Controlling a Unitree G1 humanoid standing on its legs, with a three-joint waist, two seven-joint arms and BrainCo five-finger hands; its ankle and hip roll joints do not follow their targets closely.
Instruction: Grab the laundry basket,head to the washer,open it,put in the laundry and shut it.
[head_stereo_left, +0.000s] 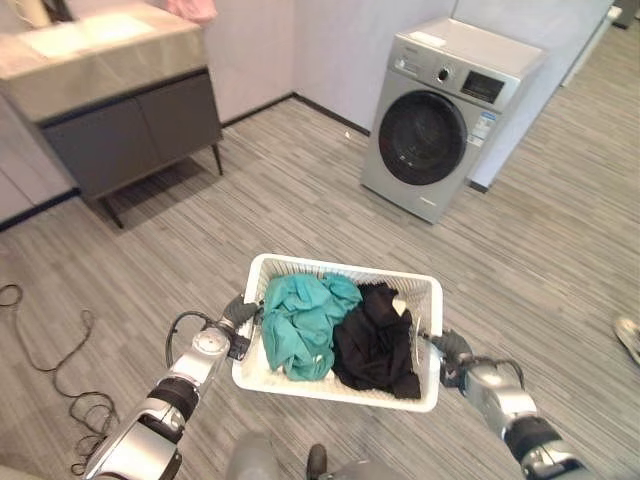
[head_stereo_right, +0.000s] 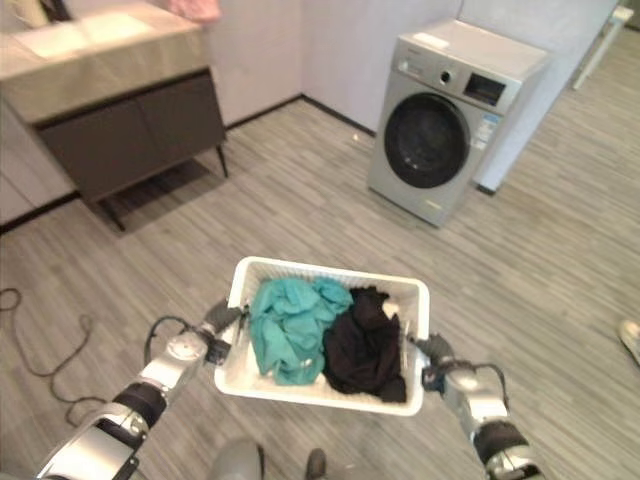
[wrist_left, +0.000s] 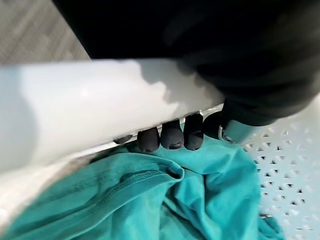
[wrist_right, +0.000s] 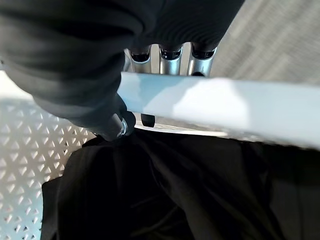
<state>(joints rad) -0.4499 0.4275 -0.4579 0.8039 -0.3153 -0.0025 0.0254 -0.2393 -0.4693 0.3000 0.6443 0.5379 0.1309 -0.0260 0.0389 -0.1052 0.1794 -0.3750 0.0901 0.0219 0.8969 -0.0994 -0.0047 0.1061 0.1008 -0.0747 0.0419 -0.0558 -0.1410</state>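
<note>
The silver front-loading washer (head_stereo_left: 445, 115), door shut, stands far right across the floor, so the carrying step is judged in hand: the white laundry basket (head_stereo_left: 300, 385), holding teal and black clothes, is gripped at its rims by the left hand (head_stereo_left: 240, 312) and right hand (head_stereo_left: 452, 350), and an approach is called for next.

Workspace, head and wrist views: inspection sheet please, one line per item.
Surface: grey wood-look plank floor.
Job's things: white perforated plastic laundry basket carried off the floor, holding a teal garment and a black garment; silver front-loading washer ahead to the right, round door closed.
Clutter: nothing seen.
Hands: left hand and right hand each curled round the basket's rim at opposite ends.
Cables: a loose black cable on the floor at the left.
Surroundings: dark vanity cabinet with pale countertop far left; a person's shoe at the right edge.
</note>
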